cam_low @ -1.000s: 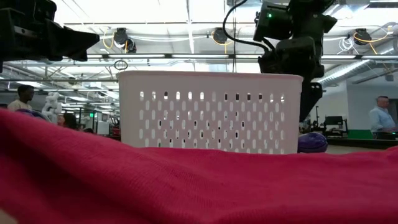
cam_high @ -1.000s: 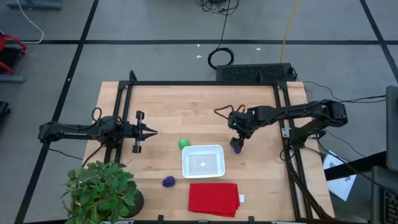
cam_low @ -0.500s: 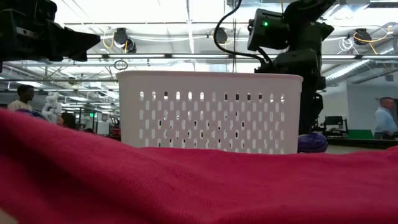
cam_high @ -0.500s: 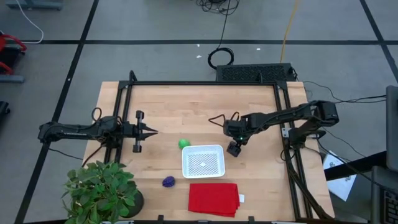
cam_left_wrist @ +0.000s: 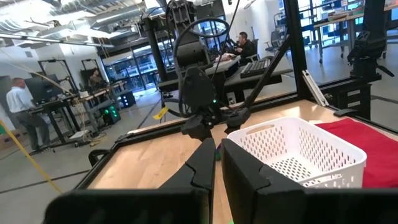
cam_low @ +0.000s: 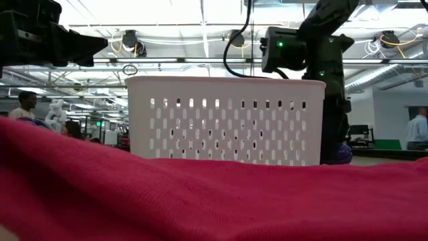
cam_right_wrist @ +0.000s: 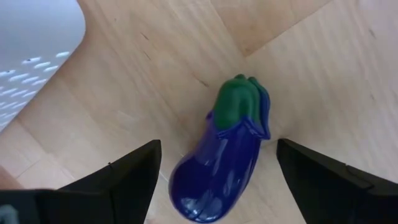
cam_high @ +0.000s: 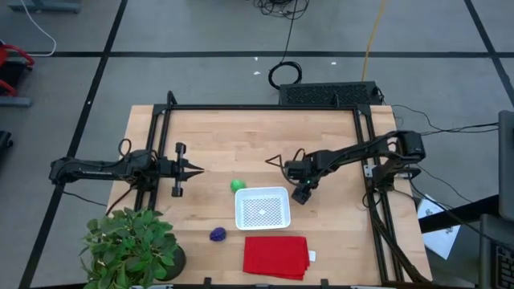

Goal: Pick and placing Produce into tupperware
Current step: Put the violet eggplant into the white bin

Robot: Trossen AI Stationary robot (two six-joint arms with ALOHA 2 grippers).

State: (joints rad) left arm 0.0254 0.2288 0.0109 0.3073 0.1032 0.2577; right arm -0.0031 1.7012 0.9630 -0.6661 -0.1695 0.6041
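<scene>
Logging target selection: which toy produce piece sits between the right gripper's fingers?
The elongated dark purple eggplant with green cap, beside the white container; the others lie farther off.

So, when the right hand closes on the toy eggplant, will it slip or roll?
The toy eggplant looks glossy and smooth, so it may slip between the fingers. Its rounded, elongated body lies flat on the table, so a push could roll it sideways. It seems stiff plastic, probably light. The right hand is open around it.

No readable text, labels, nos. or signs (any view).
</scene>
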